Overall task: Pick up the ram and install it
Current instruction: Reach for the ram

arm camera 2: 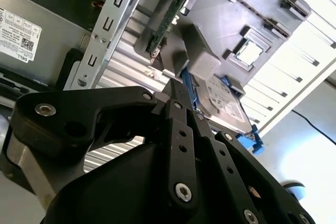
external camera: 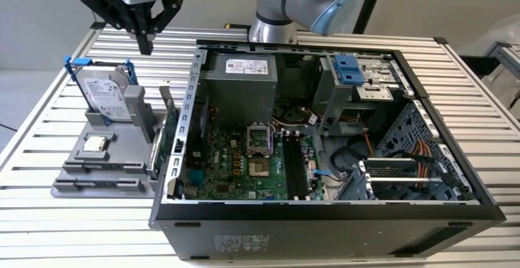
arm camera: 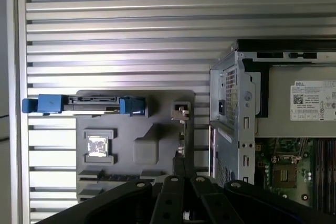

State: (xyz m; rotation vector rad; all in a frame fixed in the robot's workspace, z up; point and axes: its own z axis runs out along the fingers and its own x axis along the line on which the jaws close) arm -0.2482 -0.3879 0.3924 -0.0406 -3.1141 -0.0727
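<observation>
Ram [external camera: 108,185]: apparently on edge in the grey fixture's [external camera: 69,190] right-hand slot, beside the open computer case [external camera: 325,210].
End effector [external camera: 146,47]: clenched on nothing, hovering beyond the hard drive [external camera: 106,94], well apart from the ram.
Risk: descending clenched, it could strike the ram or clip the hard drive.

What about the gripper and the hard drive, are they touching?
Apart. In the exterior view the gripper hangs clear of the upright hard drive, with table slats showing between them.
</observation>
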